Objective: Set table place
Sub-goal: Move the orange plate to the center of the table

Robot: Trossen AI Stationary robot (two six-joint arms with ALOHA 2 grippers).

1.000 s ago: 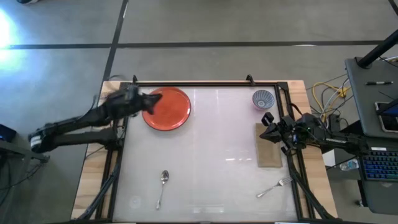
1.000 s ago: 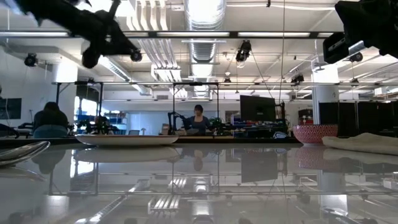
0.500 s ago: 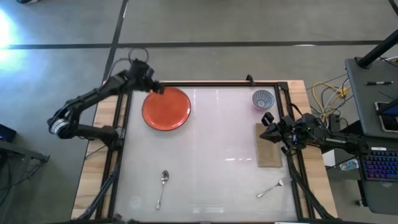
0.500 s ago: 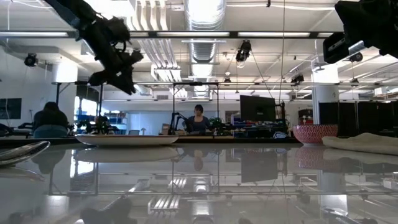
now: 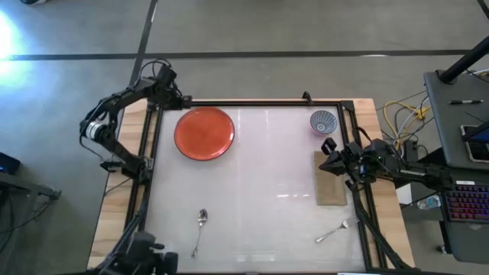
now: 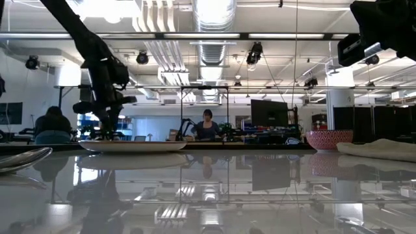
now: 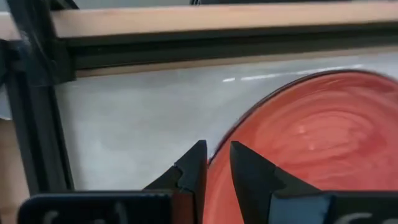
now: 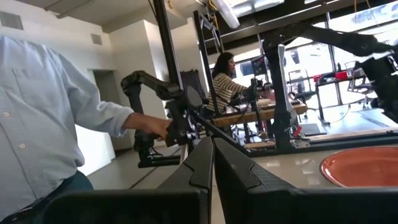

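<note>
Left gripper [image 7: 216, 163] sits at the table's [image 5: 260, 229] far left corner, right over the rim of the red plate [image 5: 204, 133], fingers nearly pressed together with only a thin gap and nothing between them. In the left wrist view the tips hang just above the plate edge, but I can't tell if they touch it. Right gripper [image 8: 212, 163] waits at the right edge, over the folded napkin [image 5: 330, 179], fingers pressed together, empty.

As for progress, I'd say barely started. Everything is scattered around the table:
- plate in the far left corner
- small patterned bowl [image 5: 324, 121] in the far right corner
- napkin along the right edge, just near side of the bowl
- spoon [image 5: 199, 229] near the near edge, left of the middle
- fork [image 5: 338, 228] toward the near right corner

Nothing is grouped into a place setting, the middle of the glossy top is bare. My guess is the plate is the first piece in hand, and bowl, napkin and both bits of cutlery all remain to be arranged around it
</note>
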